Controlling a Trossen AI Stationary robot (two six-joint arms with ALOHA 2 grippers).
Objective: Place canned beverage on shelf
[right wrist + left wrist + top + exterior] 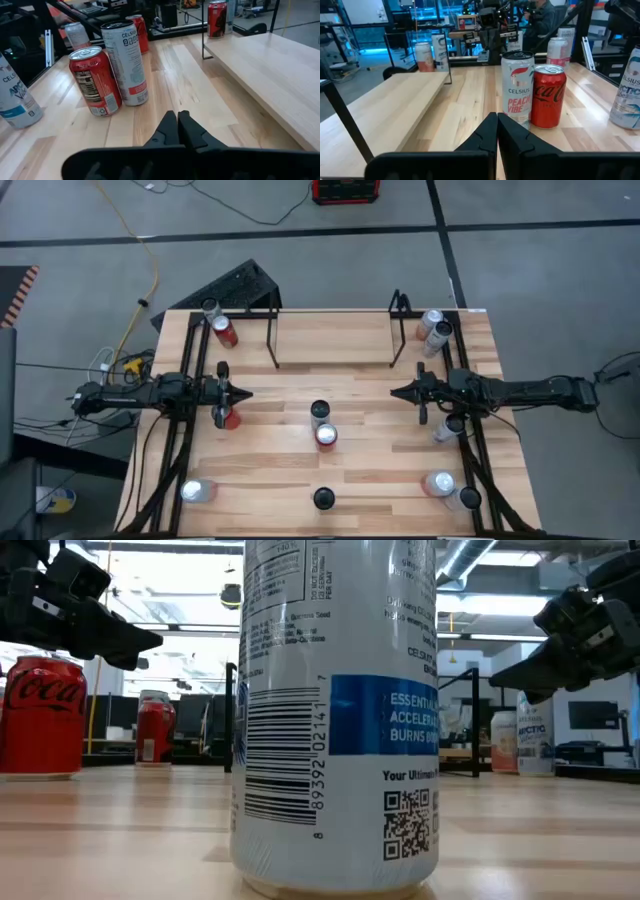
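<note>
While both arms hang over the wooden table (pixel 300 435), nothing is held by either. The left gripper (pixel 243 393) is seen above the table's left side with its fingers (pixel 487 137) pressed together, pointed toward the middle; a red can (pixel 230 418) stands just beside it. The right gripper (pixel 397 392) is found opposite, on the right side, its fingers (pixel 187 131) likewise closed on nothing and aimed at the centre.

Between the two grippers, a tall white can (pixel 319 413) and a red cola can (pixel 326 436) are set upright, touching or nearly so (the wrist views show them side by side). A further can (pixel 324 499) stands near the table's front edge and fills the low view (pixel 335 715).

The shelf (pixel 333 330) is placed along the far edge of the table, its wooden top bare between the black rod ends. More cans are grouped at the far left corner (pixel 224 332), the far right corner (pixel 435 330), the near left (pixel 196 491) and the near right (pixel 440 483).
</note>
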